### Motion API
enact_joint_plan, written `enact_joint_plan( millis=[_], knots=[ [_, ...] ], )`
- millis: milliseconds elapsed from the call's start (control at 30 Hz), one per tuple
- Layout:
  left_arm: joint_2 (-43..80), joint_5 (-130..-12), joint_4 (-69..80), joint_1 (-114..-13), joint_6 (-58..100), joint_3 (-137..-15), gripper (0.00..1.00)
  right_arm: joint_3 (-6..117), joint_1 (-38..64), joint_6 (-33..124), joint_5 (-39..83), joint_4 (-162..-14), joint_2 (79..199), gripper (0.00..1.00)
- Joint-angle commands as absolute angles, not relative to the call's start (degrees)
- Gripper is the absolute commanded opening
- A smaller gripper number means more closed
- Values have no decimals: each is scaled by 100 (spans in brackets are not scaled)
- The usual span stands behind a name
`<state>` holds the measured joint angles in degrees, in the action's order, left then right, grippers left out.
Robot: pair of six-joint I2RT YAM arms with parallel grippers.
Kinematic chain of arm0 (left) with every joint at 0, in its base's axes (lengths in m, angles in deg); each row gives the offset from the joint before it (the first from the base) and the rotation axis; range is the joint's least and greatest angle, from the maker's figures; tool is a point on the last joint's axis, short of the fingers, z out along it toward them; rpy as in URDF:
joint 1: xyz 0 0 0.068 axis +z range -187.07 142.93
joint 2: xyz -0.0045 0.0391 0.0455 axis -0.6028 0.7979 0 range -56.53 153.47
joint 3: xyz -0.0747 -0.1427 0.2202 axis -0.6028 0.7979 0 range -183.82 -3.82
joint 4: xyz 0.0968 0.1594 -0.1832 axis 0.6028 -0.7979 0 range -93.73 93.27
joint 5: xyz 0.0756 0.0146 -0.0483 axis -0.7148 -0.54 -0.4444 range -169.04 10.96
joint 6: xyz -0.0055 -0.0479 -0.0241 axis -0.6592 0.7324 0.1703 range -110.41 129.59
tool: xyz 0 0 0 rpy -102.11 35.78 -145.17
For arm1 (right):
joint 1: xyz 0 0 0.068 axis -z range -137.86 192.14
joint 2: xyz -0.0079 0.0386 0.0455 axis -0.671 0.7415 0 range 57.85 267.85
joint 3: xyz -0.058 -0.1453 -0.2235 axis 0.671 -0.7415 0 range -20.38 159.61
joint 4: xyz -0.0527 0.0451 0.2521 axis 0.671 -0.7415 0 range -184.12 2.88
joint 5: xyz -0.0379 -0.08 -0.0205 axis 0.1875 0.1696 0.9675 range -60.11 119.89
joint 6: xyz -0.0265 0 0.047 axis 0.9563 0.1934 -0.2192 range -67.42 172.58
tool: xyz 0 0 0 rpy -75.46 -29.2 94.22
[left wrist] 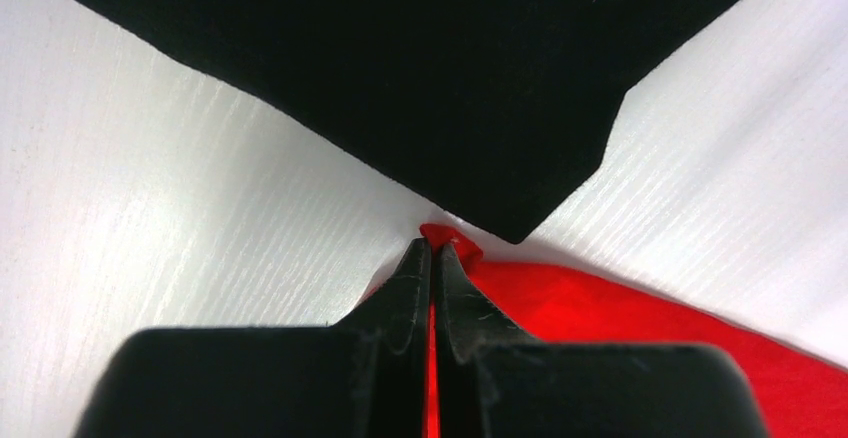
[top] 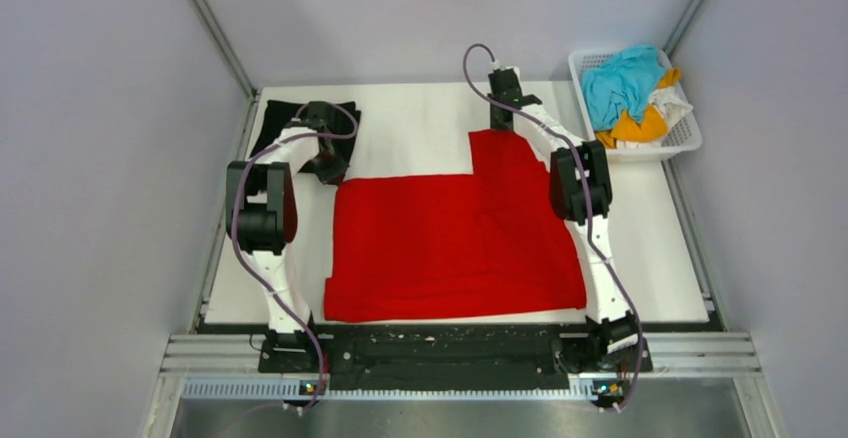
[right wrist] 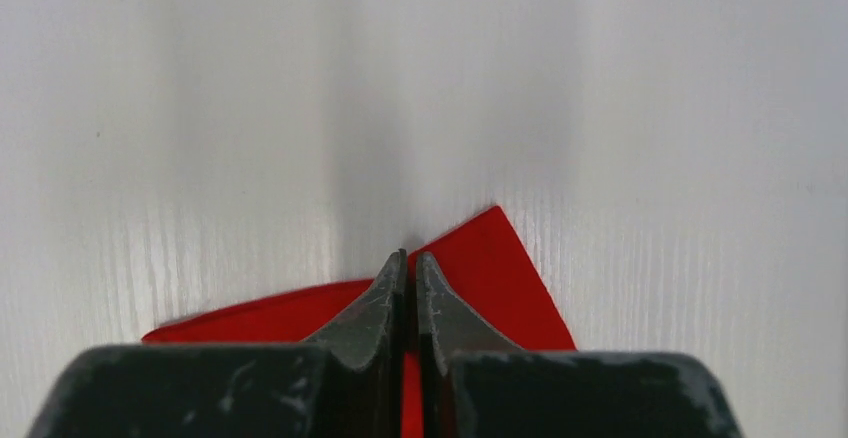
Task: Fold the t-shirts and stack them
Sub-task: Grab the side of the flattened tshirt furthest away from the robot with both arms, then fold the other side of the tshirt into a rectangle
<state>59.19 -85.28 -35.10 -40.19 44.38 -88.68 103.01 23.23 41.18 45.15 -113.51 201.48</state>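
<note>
A red t-shirt point(top: 455, 243) lies spread flat on the white table. My left gripper point(top: 330, 170) is shut on its far left corner; in the left wrist view red cloth point(left wrist: 455, 243) is pinched between the jaws of the left gripper point(left wrist: 432, 248). My right gripper point(top: 503, 118) is shut on the shirt's far right corner, where the right wrist view shows red cloth point(right wrist: 485, 263) held between the jaws of the right gripper point(right wrist: 410, 258). A folded black t-shirt point(top: 280, 123) lies at the far left, just beyond the left gripper, and fills the top of the left wrist view point(left wrist: 400, 68).
A white basket point(top: 680, 136) at the far right holds several crumpled shirts, blue point(top: 620, 83), orange and white. Bare white table point(top: 410, 128) lies between the two grippers. Grey walls enclose the table on three sides.
</note>
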Motion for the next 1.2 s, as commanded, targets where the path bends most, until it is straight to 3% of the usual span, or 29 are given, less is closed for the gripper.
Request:
enact_joint_plan(
  millis=[0,200,600,867,1167],
  knots=[
    [5539,-8538,-3602,-4032,4457,-8957,0,10246,2266,4222,4686,-11720,19917,0],
    [5163,-8528,-3515,-4089,4452,-8741,0,9533,2188,4362,4616,-11343,18822,0],
    [3985,-8598,-3144,-4358,4587,-7433,0,5590,1768,4252,4249,-10535,15256,0],
    [3048,-8832,-3059,-4564,4764,-6578,0,4375,1345,3754,4168,-11175,13298,0],
    [2049,-8987,-3101,-4586,4874,-5761,0,3812,753,3131,4188,-12472,12005,0]
  ],
)
